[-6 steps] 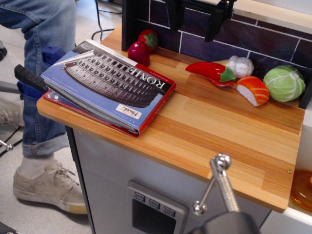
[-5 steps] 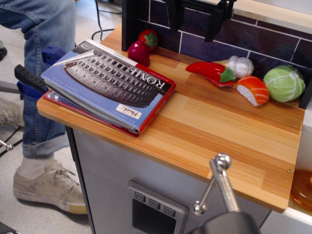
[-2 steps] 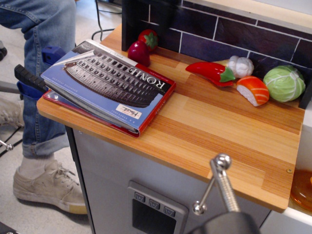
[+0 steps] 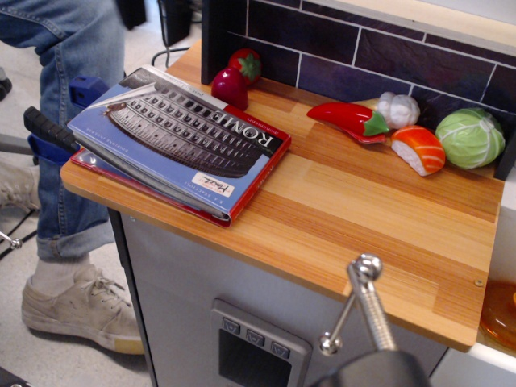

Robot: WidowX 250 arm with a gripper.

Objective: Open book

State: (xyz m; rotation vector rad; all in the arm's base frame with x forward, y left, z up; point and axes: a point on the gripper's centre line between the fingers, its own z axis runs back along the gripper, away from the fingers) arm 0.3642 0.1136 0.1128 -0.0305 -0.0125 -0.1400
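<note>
The book [image 4: 181, 137] lies shut on the left end of the wooden counter [image 4: 363, 210]. It has a blue cover with a grey Colosseum photo, a white "ROME" title and red edging. Its front corner lies just behind the counter's edge, where the pages show. Two dark fingers [image 4: 173, 18] of my gripper [image 4: 151, 12] poke in at the top left edge, apart from each other, above and behind the book's far end. They touch nothing, and most of the gripper is cut off by the frame.
Two red toy fruits [image 4: 231, 87] sit just behind the book. A red pepper [image 4: 348, 119], garlic [image 4: 399, 109], salmon sushi [image 4: 419, 149] and cabbage [image 4: 470, 137] line the tiled back wall. A blue clamp [image 4: 85, 90] and a person's legs [image 4: 72, 121] are at left. A metal handle [image 4: 367, 302] stands in front.
The gripper's two dark fingers, earlier at the top middle over the back wall, left the view and now show at the top left. The book has not moved.
</note>
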